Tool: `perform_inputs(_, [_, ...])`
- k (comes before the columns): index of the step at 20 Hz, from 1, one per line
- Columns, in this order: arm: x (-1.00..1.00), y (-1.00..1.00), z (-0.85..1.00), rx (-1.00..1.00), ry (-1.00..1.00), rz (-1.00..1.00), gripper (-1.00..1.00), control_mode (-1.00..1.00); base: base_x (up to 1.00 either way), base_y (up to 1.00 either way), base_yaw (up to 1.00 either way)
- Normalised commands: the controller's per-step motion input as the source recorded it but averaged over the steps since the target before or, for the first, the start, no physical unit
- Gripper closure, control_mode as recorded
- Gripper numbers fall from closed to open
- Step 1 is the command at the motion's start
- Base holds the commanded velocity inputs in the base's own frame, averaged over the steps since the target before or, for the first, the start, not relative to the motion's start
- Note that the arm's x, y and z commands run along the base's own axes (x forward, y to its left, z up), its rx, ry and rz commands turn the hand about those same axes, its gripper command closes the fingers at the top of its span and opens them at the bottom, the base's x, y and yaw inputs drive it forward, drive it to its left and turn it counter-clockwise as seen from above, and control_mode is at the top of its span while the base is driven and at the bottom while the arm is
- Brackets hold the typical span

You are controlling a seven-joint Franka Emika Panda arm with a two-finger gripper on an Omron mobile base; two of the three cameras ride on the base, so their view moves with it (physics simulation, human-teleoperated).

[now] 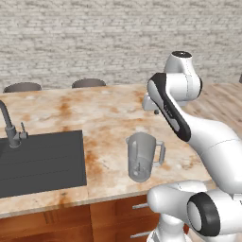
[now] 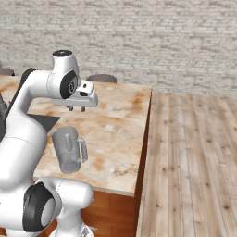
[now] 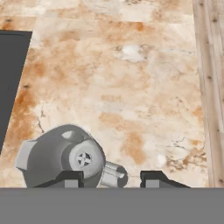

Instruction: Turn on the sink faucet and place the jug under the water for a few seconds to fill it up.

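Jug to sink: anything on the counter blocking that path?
Nothing visible does. The jug stands upright on bare marble right of the sink, with bare counter between them. The faucet sits at the sink's back edge. The hand hangs above the jug.

A: What colours mark the rectangular stone countertop?

B: Cream marble, mottled with rust-orange veins, over reddish-brown wooden cabinet fronts.

A: And the cylindrical translucent jug?

B: Smoky grey, see-through. The rectangular basin of the sink is matte black; the gooseneck metal faucet is dark grey.

A: Behind?

B: A pale grey brick wall and a light plank floor.
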Motion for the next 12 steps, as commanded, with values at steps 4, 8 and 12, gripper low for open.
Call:
perform_inputs(4, [0.0, 0.0, 0.0, 0.0, -0.01, 0.0, -1.0, -1.0, 0.0, 0.0, 0.0])
perform_inputs(8, [-0.41, -0.09, -0.02, 0.0, 0.0, 0.0, -1.0, -1.0, 0.0, 0.0, 0.0])
perform_inputs(12, [-0.16, -0.09, 0.0, 0.02, 0.0, -0.04, -1.0, -1.0, 0.0, 0.0, 0.0])
